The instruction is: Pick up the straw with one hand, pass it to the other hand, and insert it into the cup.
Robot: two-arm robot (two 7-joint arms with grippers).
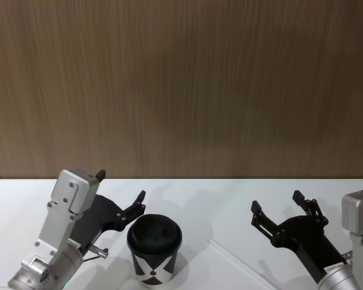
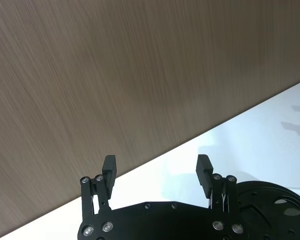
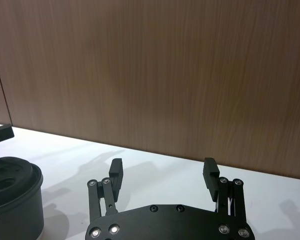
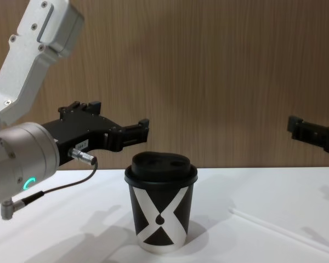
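the cup (image 1: 154,244) stands upright on the white tabletop (image 1: 230,193), close to the robot and a little to its left of centre, with its black domed lid on. the straw (image 1: 239,263) lies flat on the tabletop to the robot's right of the cup, running diagonally away from the cup toward the near right, apart from the cup and touched by nothing.

the left end effector (image 1: 121,185) hangs in the air just beside the cup, on its left and slightly behind, above the level of the lid; its two fingers are spread wide and grip nothing. a silver plug (image 4: 79,156) with a dark cable sits under it, and a green light ring (image 4: 27,183) glows on the wrist.

the right end effector (image 1: 277,202) is held above the tabletop on the right, well apart from the cup and beyond the straw, its fingers likewise spread apart and bare. a wood-grain wall (image 1: 181,90) rises behind the tabletop.
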